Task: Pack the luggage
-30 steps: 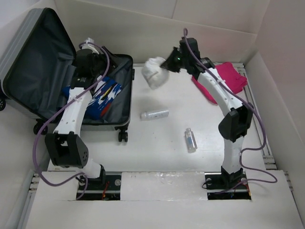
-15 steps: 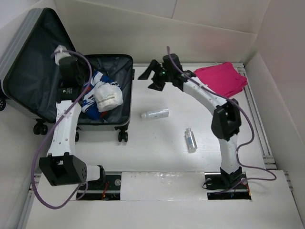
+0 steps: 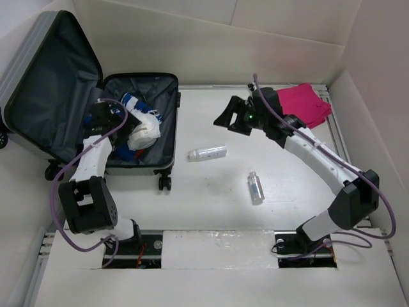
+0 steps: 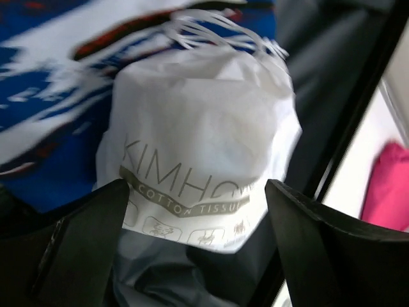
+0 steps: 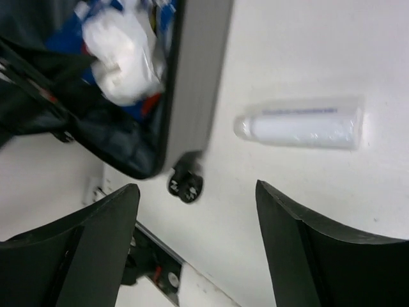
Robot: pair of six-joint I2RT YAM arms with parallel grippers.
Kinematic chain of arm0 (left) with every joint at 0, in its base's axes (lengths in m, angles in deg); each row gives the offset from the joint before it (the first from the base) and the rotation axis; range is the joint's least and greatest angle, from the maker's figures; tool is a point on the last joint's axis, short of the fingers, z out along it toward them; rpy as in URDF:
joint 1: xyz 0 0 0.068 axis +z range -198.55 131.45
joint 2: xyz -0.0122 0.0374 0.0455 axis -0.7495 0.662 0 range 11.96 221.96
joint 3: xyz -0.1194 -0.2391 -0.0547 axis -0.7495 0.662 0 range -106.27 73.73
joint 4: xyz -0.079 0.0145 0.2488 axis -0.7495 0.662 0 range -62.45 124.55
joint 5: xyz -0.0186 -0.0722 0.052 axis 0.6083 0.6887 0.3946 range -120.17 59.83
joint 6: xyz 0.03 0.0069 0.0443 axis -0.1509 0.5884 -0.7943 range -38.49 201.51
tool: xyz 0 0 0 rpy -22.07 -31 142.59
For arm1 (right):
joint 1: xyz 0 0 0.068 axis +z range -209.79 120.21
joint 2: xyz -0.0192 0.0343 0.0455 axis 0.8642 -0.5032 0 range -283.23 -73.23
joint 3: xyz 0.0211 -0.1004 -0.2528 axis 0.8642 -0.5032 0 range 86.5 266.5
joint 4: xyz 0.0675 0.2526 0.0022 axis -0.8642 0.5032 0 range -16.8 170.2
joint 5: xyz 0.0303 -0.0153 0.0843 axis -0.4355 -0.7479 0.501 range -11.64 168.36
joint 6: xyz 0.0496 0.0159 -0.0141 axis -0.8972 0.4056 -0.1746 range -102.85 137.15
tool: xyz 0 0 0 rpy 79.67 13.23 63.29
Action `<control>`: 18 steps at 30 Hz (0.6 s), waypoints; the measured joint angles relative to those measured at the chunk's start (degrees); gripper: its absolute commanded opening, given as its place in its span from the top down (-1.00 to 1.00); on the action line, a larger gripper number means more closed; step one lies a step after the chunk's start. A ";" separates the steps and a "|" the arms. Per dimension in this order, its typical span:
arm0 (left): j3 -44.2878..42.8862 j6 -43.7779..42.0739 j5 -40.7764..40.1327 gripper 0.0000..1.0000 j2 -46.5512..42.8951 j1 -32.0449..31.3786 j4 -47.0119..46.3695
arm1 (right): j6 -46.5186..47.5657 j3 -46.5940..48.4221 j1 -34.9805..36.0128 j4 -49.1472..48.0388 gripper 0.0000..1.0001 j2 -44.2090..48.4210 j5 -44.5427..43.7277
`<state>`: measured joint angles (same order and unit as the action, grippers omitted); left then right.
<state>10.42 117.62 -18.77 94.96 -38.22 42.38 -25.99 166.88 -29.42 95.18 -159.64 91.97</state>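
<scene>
Luggage (image 3: 48, 86) lies open at the far left of the table (image 3: 211, 211). Its lid stands up and leans to the left, and its black wheels point to the near side. In the lower half you can see a white tissue pack (image 4: 204, 141) that rests on a blue, white and red patterned cloth (image 4: 57, 96).

Your left tool (image 4: 198, 230) is inside this lower half, with its fingers spread wide. The bottom end of the tissue pack sits in front of the gap between them. Whether the fingers touch the pack, you cannot tell from the wrist view, but nothing looks clamped.

Your right tool (image 5: 198, 236) hangs over the table to the right of the suitcase. Its fingers are also wide apart and there is nothing between them. Below it, in the wrist view, are the grey edge of the suitcase, one wheel, and a clear bottle (image 5: 300, 125) that lies on its side on the table.

A second, smaller bottle (image 3: 255, 187) lies nearer to the arm bases, well apart from the first one. A pink garment (image 3: 305, 105) lies at the far right of the table, behind the right arm.
</scene>
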 measured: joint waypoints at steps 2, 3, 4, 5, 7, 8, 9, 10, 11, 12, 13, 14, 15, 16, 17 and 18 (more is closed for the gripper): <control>-0.13 -0.79 2.12 -0.73 0.07 -1.44 -0.39 | 0.96 -1.92 1.31 0.70 -0.59 -0.94 0.02; -0.79 -1.31 2.73 -0.73 0.15 -2.19 -0.37 | 1.46 -2.64 2.05 1.27 -0.59 -1.57 -0.04; -1.88 -1.90 3.15 -0.71 0.50 -2.75 -0.35 | 1.81 -3.13 2.62 1.88 -0.59 -2.27 0.00; -3.34 -2.51 3.41 -0.65 1.20 -3.34 -0.26 | 2.10 -3.52 3.37 2.36 -0.59 -2.91 0.09; -6.49 -3.52 2.67 -0.41 3.26 -3.98 -0.15 | 2.56 -3.63 4.57 3.52 -0.59 -3.98 0.20; -7.56 -3.82 1.95 -0.29 4.28 -4.00 -0.20 | 2.73 -3.63 4.90 3.69 -0.59 -4.13 0.26; -8.44 -4.37 1.01 -0.20 5.46 -3.93 -0.15 | 2.93 -3.63 5.27 3.82 -0.59 -4.17 0.37; -9.22 -4.94 0.00 -0.15 6.69 -3.91 0.26 | 3.19 -3.63 5.49 4.00 -0.59 -4.17 0.39; -10.01 -5.42 -0.94 -0.15 8.07 -3.85 0.66 | 3.48 -3.61 5.62 4.13 -0.59 -4.07 0.37; -10.43 -5.99 -2.03 -0.12 8.85 -3.80 0.98 | 3.76 -3.58 5.64 4.37 -0.59 -4.04 0.33; -11.72 -6.49 -2.82 -0.10 10.86 -3.56 1.33 | 3.96 -3.54 5.62 4.68 -0.59 -4.04 0.28; -12.94 -7.17 -3.69 -0.10 12.20 -3.48 2.12 | 4.26 -3.45 5.62 5.09 -0.59 -4.04 0.13; -14.08 -7.76 -4.46 -0.10 13.29 -3.58 2.64 | 4.42 -3.37 5.62 5.40 -0.59 -4.04 0.00; -15.43 -8.35 -5.33 0.13 14.45 -3.87 3.45 | 4.59 -3.28 5.60 5.75 -0.59 -4.02 -0.17; -16.90 -9.11 -6.36 0.46 15.50 -4.37 4.28 | 4.72 -3.28 5.62 5.97 -0.59 -3.89 -0.26; -18.36 -9.62 -7.37 0.81 16.46 -5.14 4.72 | 4.81 -3.28 5.62 6.16 -0.59 -3.67 -0.33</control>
<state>-7.94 108.01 -26.14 111.42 -43.36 47.10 -21.18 163.60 -23.80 101.34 -163.31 91.64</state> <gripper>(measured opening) 0.351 0.795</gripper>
